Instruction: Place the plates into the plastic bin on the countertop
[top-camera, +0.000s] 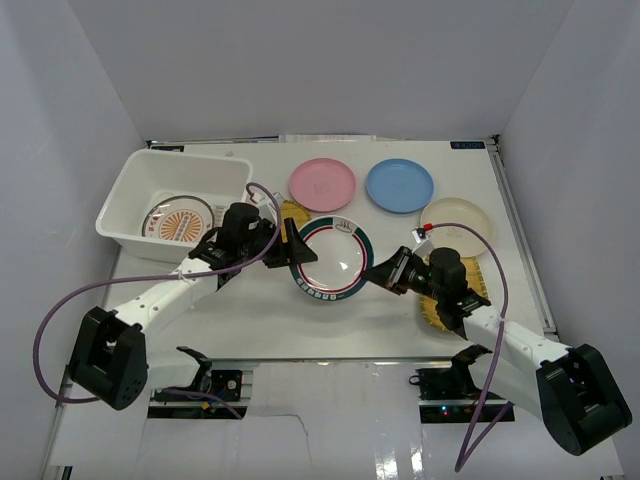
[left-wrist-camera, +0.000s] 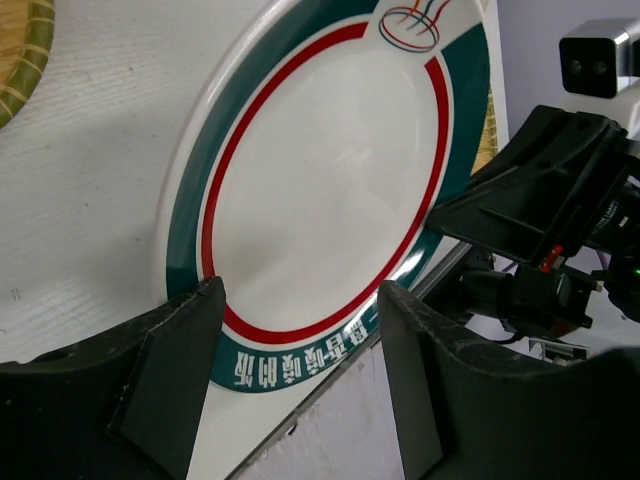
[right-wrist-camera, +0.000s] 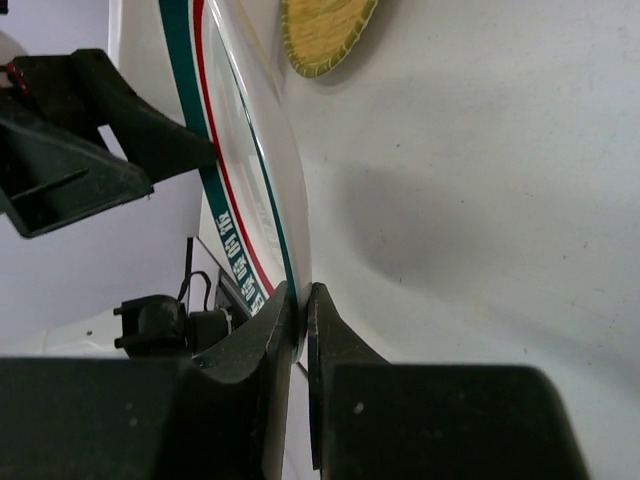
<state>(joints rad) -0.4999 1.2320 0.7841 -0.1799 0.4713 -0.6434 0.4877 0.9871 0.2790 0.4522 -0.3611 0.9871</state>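
the right wrist view shows right gripper (right-wrist-camera: 303, 295) pinching the green-rimmed plate (right-wrist-camera: 250, 170); left gripper (left-wrist-camera: 300, 310) gapes wide

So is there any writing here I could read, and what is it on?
Nothing here can be quoted with confidence.
Green-and-red-rimmed plate: a row of white Chinese characters on the green band, upside down in the left wrist view; I cannot read them reliably.
Same plate: a small red emblem, no words.
Blue sticker at the far edge of the countertop: too small to read.
Orange-sunburst plate in the bin: centre print too small to read.
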